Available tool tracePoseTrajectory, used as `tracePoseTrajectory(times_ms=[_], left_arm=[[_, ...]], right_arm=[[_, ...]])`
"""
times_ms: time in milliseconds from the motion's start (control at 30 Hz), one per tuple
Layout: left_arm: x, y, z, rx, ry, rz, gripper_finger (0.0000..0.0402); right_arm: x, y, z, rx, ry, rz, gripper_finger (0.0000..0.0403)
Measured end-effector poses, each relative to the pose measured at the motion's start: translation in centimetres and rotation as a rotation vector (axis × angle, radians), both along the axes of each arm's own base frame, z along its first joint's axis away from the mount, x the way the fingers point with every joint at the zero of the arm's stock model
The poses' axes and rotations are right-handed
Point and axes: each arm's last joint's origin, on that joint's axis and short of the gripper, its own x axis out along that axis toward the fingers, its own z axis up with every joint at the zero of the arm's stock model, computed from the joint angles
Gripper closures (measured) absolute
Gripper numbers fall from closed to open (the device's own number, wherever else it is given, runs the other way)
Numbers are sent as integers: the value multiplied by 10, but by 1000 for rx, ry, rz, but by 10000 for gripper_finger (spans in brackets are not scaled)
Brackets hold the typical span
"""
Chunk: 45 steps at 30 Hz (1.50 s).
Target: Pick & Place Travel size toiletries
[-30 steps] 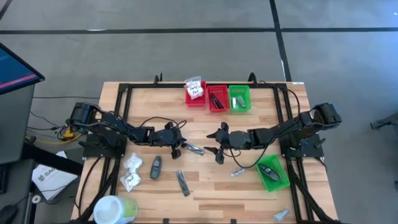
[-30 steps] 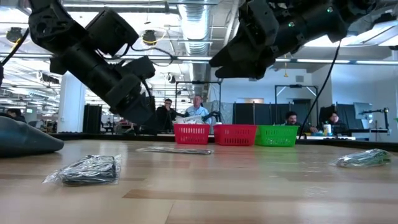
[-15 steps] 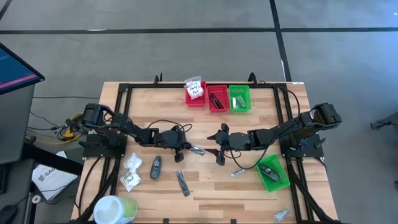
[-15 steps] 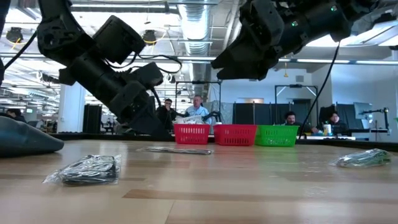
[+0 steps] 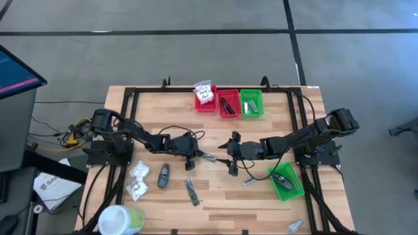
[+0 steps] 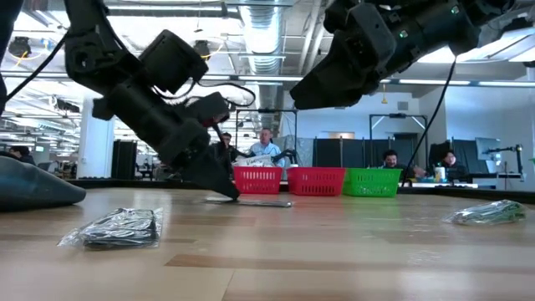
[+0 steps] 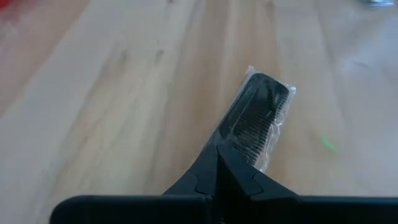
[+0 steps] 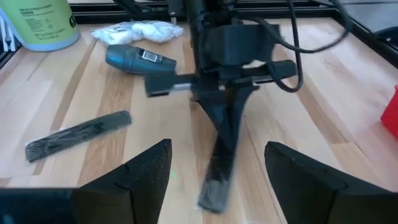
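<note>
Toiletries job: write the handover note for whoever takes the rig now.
Left gripper: fingers shut on the wrapped comb at table centre, comb on the wood.
Right gripper: open, hovering opposite, empty.
Done: items in the three far bins; one in the green bin by the right arm.
Left: two white packets, dark oval, second comb, silvery sachets.

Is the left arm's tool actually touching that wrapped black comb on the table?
Touching. In the left wrist view, the left tool has its fingers closed together on the end of the wrapped black comb.
</note>
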Motion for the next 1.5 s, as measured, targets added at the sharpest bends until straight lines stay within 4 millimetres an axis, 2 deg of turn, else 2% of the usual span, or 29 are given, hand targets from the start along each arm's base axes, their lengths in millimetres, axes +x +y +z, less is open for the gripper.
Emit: tracePoseTrajectory(times_ms=[167,433,733,900,1000,1167,1333,1500], left_arm=[[0,2,12,79,-31,31,402],[-8,12,2,52,96,135,402],[-10,-12,2,-30,93,97,402],[-14,-22,10,-98,94,8,402],[-14,-29,19,-75,50,-1,402],[-14,-31,23,-32,28,11,402],[-13,-28,15,-24,52,23,402],[-12,-28,14,-10,53,11,402]], right_arm=[[-1,0,-1,-4,14,0,154],[-1,-1,-1,-3,17,-4,154],[-1,-1,-3,-9,29,-10,154],[-3,-2,-5,-15,53,-27,154],[-3,-2,-6,-18,65,-27,154],[-3,-1,-5,-12,56,-17,154],[-4,6,-6,-22,76,69,154],[-2,15,-17,-67,98,126,154]])
